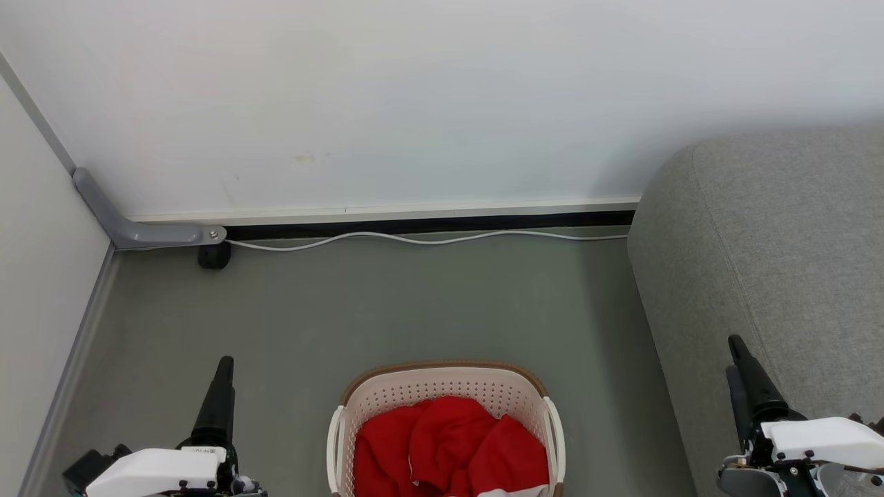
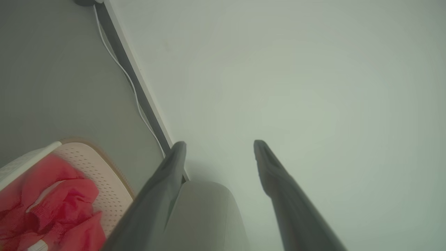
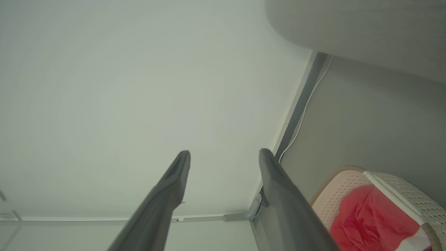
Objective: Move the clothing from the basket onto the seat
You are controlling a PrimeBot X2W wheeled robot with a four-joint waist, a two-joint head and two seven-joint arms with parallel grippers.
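1. One heap of bright red clothing (image 1: 449, 449) lies crumpled inside the basket, with a white band showing at its near edge; how many garments make up the heap cannot be told
2. One cream basket (image 1: 442, 388) with perforated walls and a brown rim stands on the floor at the bottom centre of the head view, cut off by the lower edge; it has two white handles, one on its left side (image 1: 335, 442) and one on its right side (image 1: 556, 435)
3. One large light grey seat (image 1: 780, 241) with a rounded corner stands to the right of the basket, apart from it, with bare floor between them
4. Two pincers are in view. The left pincer (image 1: 224, 366) hangs over the floor to the left of the basket; its wrist view shows its two dark fingers spread wide with nothing between them
5. The right pincer (image 1: 734, 355) hangs in front of the seat's side, to the right of the basket; its wrist view shows it (image 3: 224, 153) gaping just as wide, also holding nothing
6. The floor (image 1: 414, 304) is smooth and grey-green
7. A plain white wall (image 1: 414, 103) runs across the back, with a dark gap along its foot, and one thin white cable (image 1: 428, 239) lies along that gap
8. One grey conduit (image 1: 110, 214) bends down the left corner, and a small black object (image 1: 214, 257) sits under its end
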